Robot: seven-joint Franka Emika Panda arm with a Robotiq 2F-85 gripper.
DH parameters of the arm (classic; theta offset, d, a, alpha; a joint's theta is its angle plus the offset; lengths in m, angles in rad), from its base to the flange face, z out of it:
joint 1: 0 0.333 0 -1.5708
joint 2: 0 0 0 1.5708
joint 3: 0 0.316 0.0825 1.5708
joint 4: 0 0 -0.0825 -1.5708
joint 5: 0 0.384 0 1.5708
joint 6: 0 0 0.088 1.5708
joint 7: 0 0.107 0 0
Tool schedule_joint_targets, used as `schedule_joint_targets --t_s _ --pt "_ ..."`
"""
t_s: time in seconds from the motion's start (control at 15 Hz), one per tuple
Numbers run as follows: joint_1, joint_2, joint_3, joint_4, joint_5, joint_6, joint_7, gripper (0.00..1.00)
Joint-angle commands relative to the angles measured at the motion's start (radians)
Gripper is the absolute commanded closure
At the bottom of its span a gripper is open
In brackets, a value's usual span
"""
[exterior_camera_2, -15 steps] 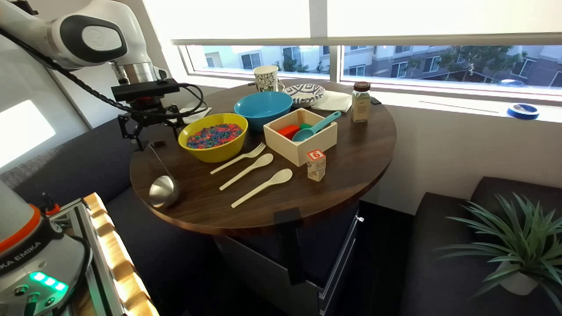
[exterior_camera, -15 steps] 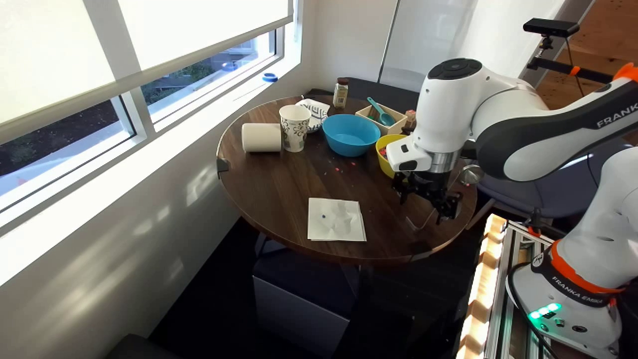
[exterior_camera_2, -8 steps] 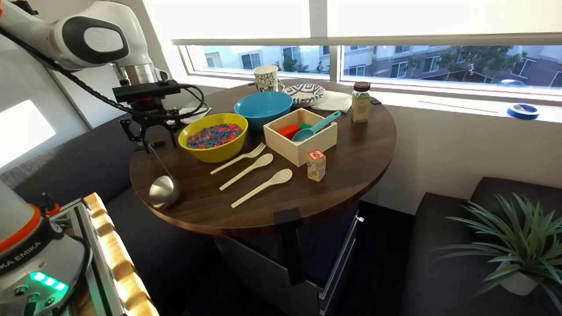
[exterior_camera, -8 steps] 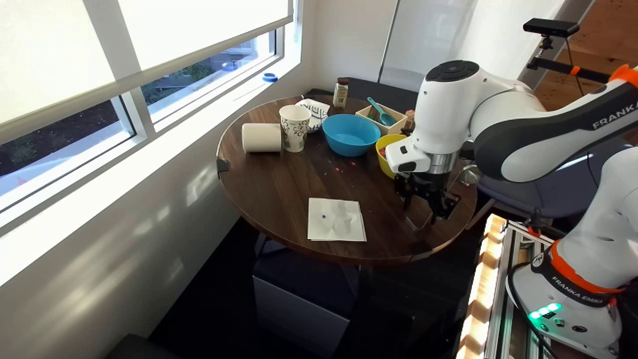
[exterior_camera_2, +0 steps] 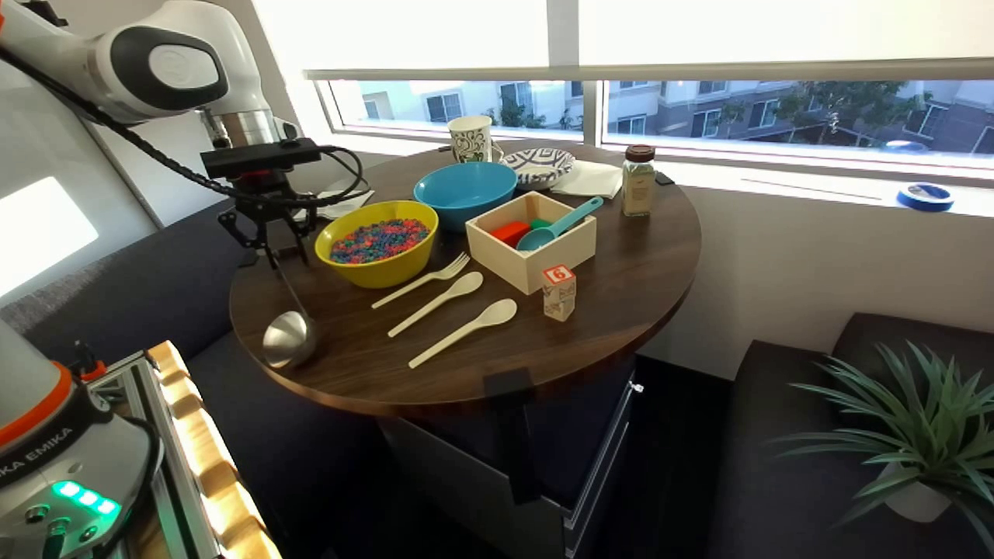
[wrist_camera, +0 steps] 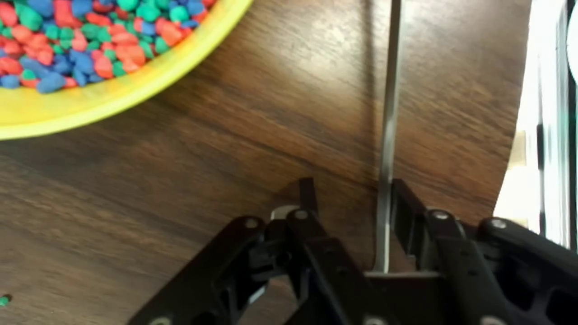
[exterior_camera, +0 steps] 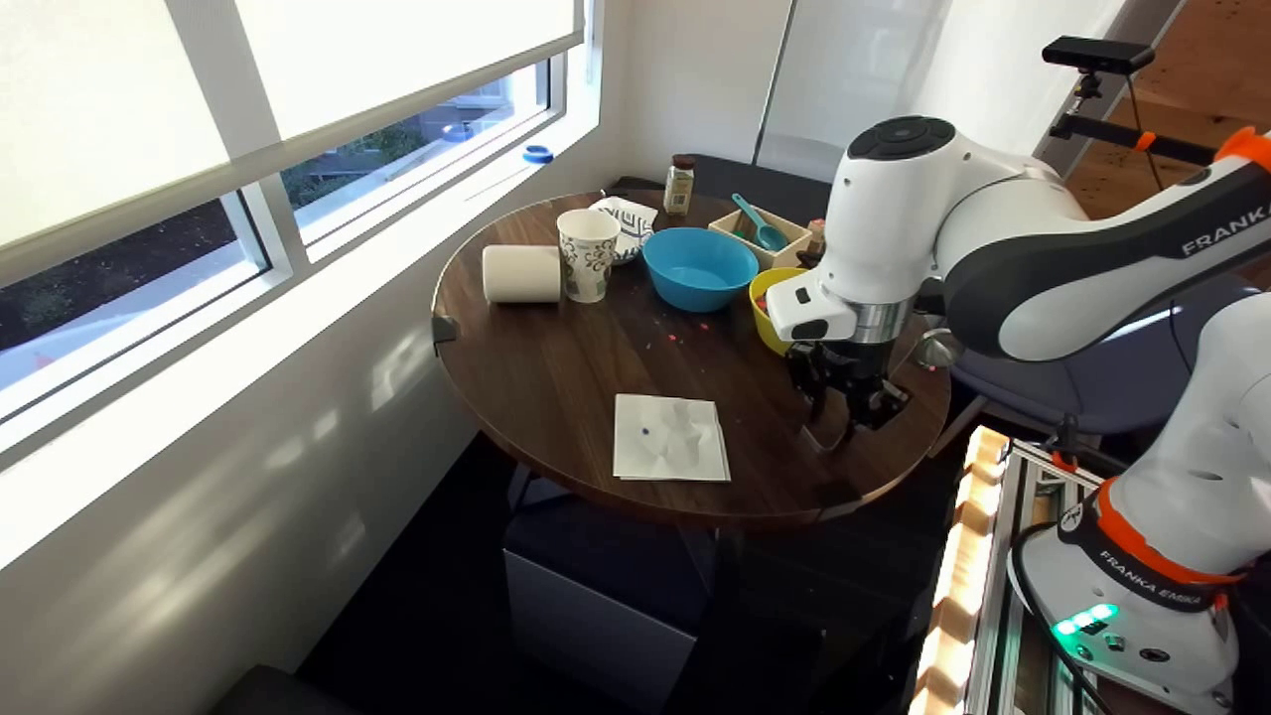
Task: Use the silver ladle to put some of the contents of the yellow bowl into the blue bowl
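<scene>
The silver ladle (exterior_camera_2: 288, 339) rests on the table with its cup near the edge. Its thin handle (wrist_camera: 388, 126) runs between the jaws of my gripper (wrist_camera: 352, 183), up against the right finger in the wrist view. A gap remains between the handle and the left finger (wrist_camera: 308, 194), so the jaws are partly drawn in but open. Beside the gripper stands the yellow bowl (exterior_camera_2: 380, 272), filled with red, blue and green pieces as its contents (exterior_camera_2: 379, 240). The blue bowl (exterior_camera_2: 466, 206) is just behind it, and its visible inside holds nothing.
A wooden box (exterior_camera_2: 536, 256) with a teal scoop (exterior_camera_2: 559, 225) adjoins the bowls. A pale fork (exterior_camera_2: 423, 281), two spoons (exterior_camera_2: 466, 330) and a block (exterior_camera_2: 559, 293) lie near the yellow bowl. A paper cup (exterior_camera: 586, 256) and napkins (exterior_camera: 670, 437) are elsewhere on the table.
The jaws have narrowed around the ladle's handle, and the right finger has come up to it. The arm has shifted only slightly; the bowls have not moved.
</scene>
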Motion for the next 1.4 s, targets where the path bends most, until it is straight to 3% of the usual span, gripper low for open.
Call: schedule_joint_targets --t_s 0.0,0.13,0.2,0.8,0.93,1.33 --pt "-0.009 0.001 0.020 -0.027 -0.014 0.009 0.024 0.59" --pt "-0.008 0.000 0.022 -0.028 -0.018 0.009 0.027 0.66" --pt "-0.007 -0.002 0.023 -0.030 -0.019 0.009 0.028 0.73" --pt "-0.006 0.009 0.029 -0.019 -0.021 0.001 0.039 0.88" --pt "-0.006 0.012 0.029 -0.017 -0.022 0.000 0.040 0.98" --pt "-0.007 0.012 0.031 -0.012 -0.028 -0.001 0.041 0.99"
